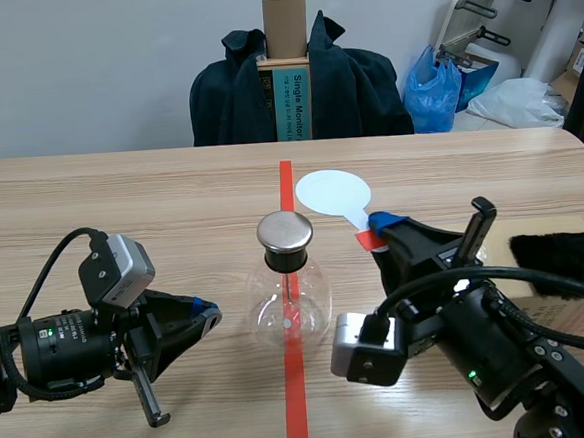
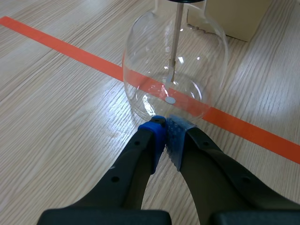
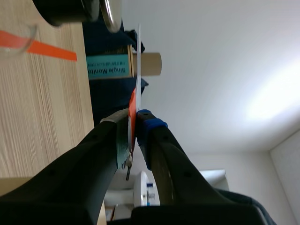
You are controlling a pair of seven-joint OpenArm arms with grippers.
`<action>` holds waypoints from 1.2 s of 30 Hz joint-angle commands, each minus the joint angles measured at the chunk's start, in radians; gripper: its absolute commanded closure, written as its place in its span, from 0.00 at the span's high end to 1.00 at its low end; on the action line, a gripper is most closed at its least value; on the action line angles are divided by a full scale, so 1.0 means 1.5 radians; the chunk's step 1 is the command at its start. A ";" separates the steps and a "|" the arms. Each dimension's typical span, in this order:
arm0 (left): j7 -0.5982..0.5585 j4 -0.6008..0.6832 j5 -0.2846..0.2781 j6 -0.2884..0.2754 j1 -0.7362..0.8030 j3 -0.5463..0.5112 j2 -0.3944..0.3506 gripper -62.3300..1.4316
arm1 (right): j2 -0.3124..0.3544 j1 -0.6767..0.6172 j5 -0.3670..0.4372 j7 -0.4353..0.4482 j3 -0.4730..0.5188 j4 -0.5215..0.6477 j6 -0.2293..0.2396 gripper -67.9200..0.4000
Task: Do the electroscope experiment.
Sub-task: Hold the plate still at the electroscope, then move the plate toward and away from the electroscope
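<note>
Clear glass flask electroscope [image 1: 290, 299] on the centre tape line of the wooden worktop [image 1: 120, 201], nearer the near edge, with a gripper on either side.

Toward the right edge a black fuzzy cloth [image 1: 565, 257] lies on a beige box [image 1: 544, 307]. Beyond the far edge are a dark jacket [image 1: 343, 85] and a blue plastic bag [image 1: 433, 89]. The right gripper [image 1: 383, 225] stands raised just right of the flask, jaws clamped on the red tab of a white round paddle [image 1: 332, 191], whose disc stands just beyond the flask's steel cap [image 1: 285, 231]. The left gripper [image 2: 165, 129] lies low, pads pressed together on nothing, tips just beside the flask's base. Inside the round bulb a thin metal rod [image 2: 174, 42] hangs from the black stopper and ends in thin foil leaves.
</note>
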 commanded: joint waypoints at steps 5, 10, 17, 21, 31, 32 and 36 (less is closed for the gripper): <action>-0.009 0.015 -0.006 -0.001 -0.002 -0.003 0.003 0.05 | 0.002 0.009 0.005 -0.075 0.002 0.009 -0.010 0.02; -0.009 0.015 -0.006 -0.001 -0.002 -0.003 0.003 0.05 | 0.002 0.009 0.005 -0.119 0.002 0.009 -0.010 0.02; -0.009 0.015 -0.006 -0.001 -0.002 -0.003 0.003 0.05 | 0.002 0.009 0.005 -0.124 0.002 0.009 -0.010 0.02; -0.009 0.015 -0.006 -0.001 -0.002 -0.003 0.003 0.05 | 0.002 0.009 0.005 -0.075 0.002 0.009 -0.010 0.02; -0.009 0.015 -0.006 -0.001 -0.002 -0.003 0.003 0.05 | 0.002 0.009 0.005 0.058 0.002 0.009 -0.010 0.02; -0.009 0.015 -0.006 -0.001 -0.002 -0.003 0.003 0.05 | 0.002 0.009 0.005 0.068 0.002 0.009 -0.010 0.02; -0.009 0.015 -0.006 -0.001 -0.002 -0.003 0.003 0.05 | 0.002 0.009 0.005 0.099 0.002 0.009 -0.010 0.02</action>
